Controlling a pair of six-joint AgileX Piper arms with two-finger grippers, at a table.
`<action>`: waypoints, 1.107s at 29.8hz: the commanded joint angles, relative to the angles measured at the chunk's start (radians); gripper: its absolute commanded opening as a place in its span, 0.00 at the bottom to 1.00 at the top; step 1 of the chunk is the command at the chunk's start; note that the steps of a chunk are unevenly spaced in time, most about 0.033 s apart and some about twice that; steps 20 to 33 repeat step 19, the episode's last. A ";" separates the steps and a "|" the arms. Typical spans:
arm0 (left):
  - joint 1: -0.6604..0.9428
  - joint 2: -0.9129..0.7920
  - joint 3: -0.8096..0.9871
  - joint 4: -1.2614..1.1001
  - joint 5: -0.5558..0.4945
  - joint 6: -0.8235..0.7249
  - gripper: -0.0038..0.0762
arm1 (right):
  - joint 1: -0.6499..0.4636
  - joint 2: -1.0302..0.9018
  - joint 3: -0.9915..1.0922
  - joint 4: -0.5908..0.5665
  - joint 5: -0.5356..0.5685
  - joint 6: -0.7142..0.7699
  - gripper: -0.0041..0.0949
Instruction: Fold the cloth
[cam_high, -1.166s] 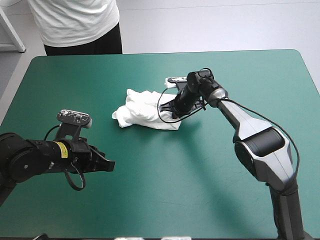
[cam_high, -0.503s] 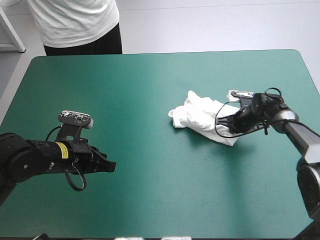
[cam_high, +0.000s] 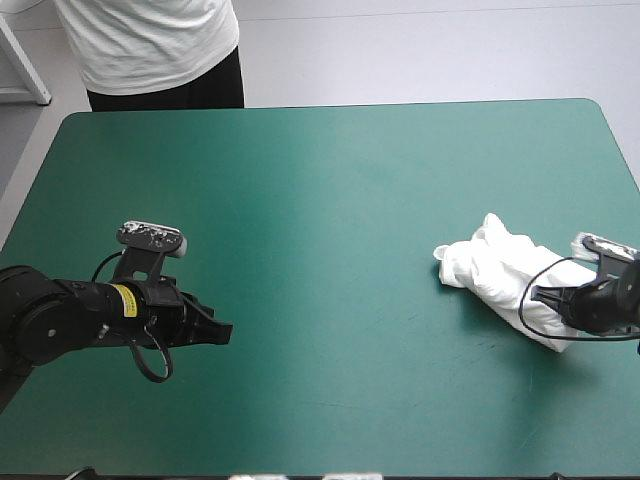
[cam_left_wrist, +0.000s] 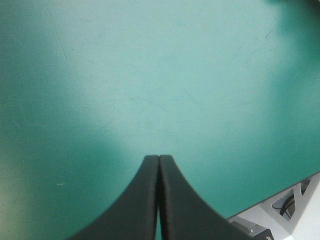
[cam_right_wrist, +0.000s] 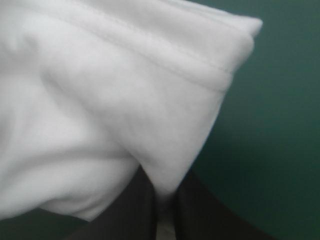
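While nipped almost fully together, right gripper (cam_high: 535, 297) clamping a fold of the white T-shirt (cam_high: 495, 268), a crumpled heap by the right edge of the teal-green table (cam_high: 300, 180). Over the table's left side, left gripper (cam_left_wrist: 159, 165) clenched tight, holding nothing

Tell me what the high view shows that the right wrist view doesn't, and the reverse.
Only the high view: the whole T-shirt as a crumpled heap near the table's right edge, and the left claw over bare teal-green cover. Only the right wrist view: the right claw shut on a fold, a stitched hem ahead. Both: the T-shirt, right claw, cover.
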 joint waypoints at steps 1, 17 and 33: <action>-0.002 -0.008 -0.024 -0.018 0.038 -0.001 0.04 | -0.059 -0.058 0.008 0.010 -0.022 -0.018 0.02; -0.002 -0.008 -0.024 -0.018 0.038 0.025 0.04 | -0.060 -0.065 -0.007 0.014 0.040 -0.042 0.68; -0.002 -0.008 -0.024 -0.018 0.040 0.025 0.04 | -0.060 -0.087 -0.023 0.014 0.044 -0.008 0.81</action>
